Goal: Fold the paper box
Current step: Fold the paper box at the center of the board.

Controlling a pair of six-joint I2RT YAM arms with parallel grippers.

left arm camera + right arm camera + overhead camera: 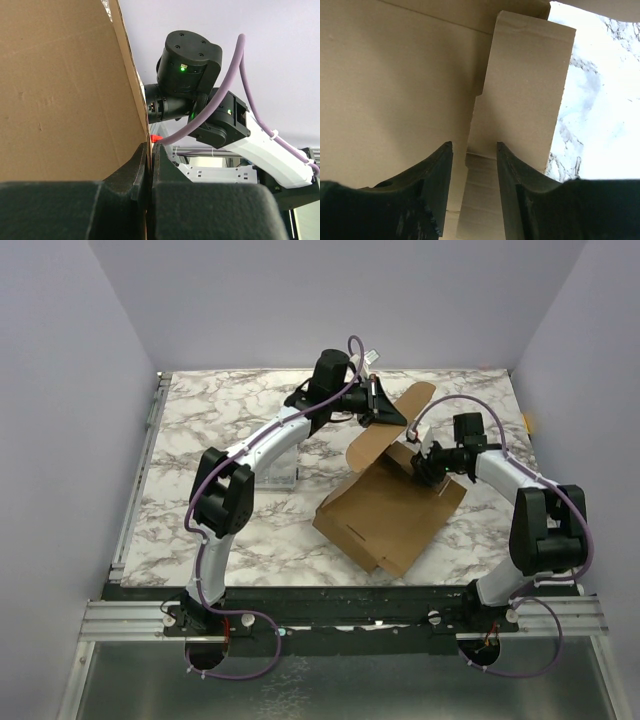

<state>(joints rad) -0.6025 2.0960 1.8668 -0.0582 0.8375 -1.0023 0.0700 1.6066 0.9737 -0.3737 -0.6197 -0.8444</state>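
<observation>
Here the box (385, 515) lies on the table (220, 400) as a low brown slab, one corner pointing towards the arm bases. Its far end is opened up, and a big flap (420, 397) stands raised off the far edge. The left gripper (149, 157) is at that far edge with its jaws pressed together on the flap's rim. The card is sandwiched between them, so it has the flap pinched and held up. The right gripper (474, 150) is at the box's far right side, just below the raised flap. Its jaws stand partly apart with nothing clamped. A narrow tab (525, 85) of card faces them from just beyond the fingertips, overlapping the gap but wider than it. Whether the fingers touch the card I cannot tell. My reading is that the step in hand is tucking in a side tab while the lid flap is held out of the way. The fold looks perhaps midway, since the body seems laid up but the far end is not closed. The next move would call for the right gripper to press or nip the tab inward along its crease without crushing it, while the left steadies the flap and then lowers it over.
</observation>
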